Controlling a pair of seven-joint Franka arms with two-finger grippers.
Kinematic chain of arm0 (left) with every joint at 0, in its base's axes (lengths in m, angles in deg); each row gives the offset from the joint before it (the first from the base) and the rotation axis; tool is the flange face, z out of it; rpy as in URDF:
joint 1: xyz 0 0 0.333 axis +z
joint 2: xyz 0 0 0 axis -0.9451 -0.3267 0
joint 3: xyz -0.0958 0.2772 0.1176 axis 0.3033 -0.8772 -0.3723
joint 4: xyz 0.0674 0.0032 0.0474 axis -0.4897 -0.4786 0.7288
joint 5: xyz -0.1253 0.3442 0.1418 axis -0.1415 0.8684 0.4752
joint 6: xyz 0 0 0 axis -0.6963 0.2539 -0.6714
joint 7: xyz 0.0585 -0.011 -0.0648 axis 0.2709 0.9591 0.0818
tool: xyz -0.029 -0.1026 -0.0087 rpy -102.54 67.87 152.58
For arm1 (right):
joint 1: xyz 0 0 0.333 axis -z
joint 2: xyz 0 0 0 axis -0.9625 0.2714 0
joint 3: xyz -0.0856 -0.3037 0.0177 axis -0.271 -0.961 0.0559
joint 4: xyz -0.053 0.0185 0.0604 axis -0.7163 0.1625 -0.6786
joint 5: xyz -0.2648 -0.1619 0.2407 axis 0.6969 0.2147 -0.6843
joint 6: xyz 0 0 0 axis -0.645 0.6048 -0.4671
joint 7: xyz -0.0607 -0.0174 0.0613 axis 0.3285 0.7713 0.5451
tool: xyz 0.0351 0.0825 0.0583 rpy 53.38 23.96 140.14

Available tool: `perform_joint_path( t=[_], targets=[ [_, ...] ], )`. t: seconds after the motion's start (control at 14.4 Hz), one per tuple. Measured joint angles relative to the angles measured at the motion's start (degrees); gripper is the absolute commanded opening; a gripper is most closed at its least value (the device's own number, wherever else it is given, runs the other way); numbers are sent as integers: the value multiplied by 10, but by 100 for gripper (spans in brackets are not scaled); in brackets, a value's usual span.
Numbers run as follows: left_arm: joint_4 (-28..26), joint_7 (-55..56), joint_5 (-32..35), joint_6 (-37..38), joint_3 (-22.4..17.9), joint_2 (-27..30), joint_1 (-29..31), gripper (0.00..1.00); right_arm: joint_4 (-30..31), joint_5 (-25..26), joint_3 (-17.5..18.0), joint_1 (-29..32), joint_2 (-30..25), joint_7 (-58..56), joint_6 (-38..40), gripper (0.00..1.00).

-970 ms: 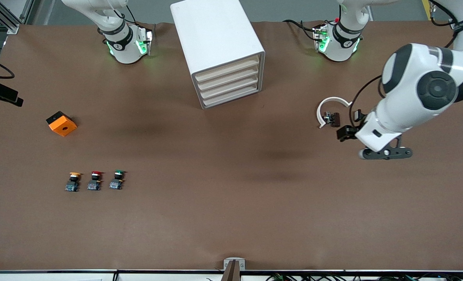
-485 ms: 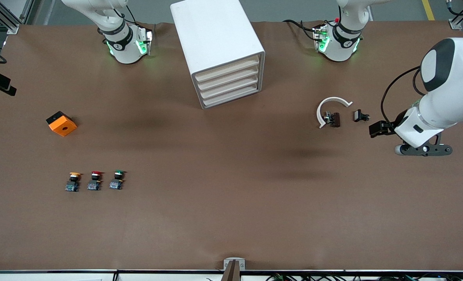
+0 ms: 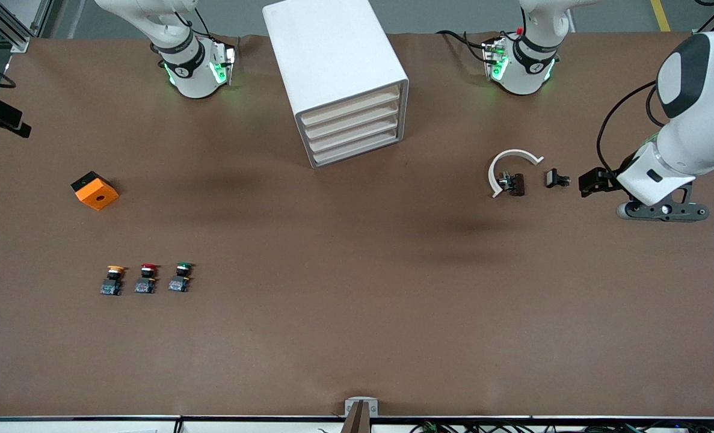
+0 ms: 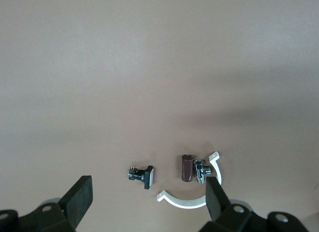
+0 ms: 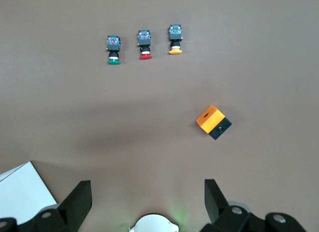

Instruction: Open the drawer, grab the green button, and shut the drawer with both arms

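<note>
The white cabinet (image 3: 332, 54) stands between the two arm bases with all of its drawer fronts flush. The drawer (image 3: 355, 133), third from the top, is shut. The green-capped button (image 3: 181, 276) (image 5: 113, 48) stands on the table toward the right arm's end, nearer the front camera, beside a red and a yellow one. My left gripper (image 3: 660, 211) (image 4: 148, 202) hangs open and empty over the table, beside a small black part (image 3: 555, 178). My right gripper (image 5: 147, 199) is open and empty high at the table's edge, away from its own base; its hand is partly visible in the front view.
An orange box (image 3: 95, 190) lies toward the right arm's end. The red-capped button (image 3: 145, 279) and the yellow-capped button (image 3: 112, 281) stand beside the green one. A white curved piece (image 3: 509, 163) and a brown cylinder with a metal fitting (image 3: 513, 183) lie near my left gripper.
My left hand has swung away from the white curved piece and the small parts toward the left arm's end of the table. Both grippers stay open.
</note>
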Motion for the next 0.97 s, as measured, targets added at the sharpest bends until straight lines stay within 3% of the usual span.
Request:
perform_joint_path(
  t=[0.14, 0.48, 0.97],
  targets=[
    [-1, 0, 0, 0, -54, 2, -52, 100, 24, 0, 0, 0, -19, 0, -12, 100],
    [-8, -6, 0, -2, -147, 8, -136, 100, 75, -6, 0, 0, -57, 0, -38, 100],
    [-61, -10, -15, -59, -167, 73, -138, 100, 90, -6, -1, 1, -67, 0, -44, 100]
  ],
)
